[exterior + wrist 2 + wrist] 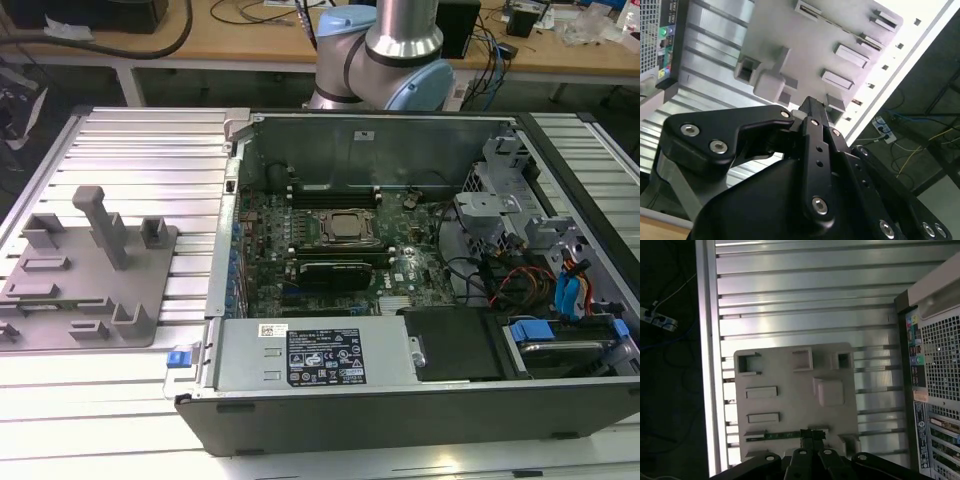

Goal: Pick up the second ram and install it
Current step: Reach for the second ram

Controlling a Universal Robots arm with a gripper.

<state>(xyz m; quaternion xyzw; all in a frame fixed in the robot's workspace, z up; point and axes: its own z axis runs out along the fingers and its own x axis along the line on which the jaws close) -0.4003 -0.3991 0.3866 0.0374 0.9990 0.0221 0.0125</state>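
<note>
Your arm (400, 40) is standing at the far side of the scene, and in the exterior view its silver tube and pale blue joints are going up past the upper edge. In both wrist views your black gripper (813, 433) (810, 103) is pointing down from high above. Its two fingers (806, 444) are lying pressed together, and they are holding nothing.
</note>
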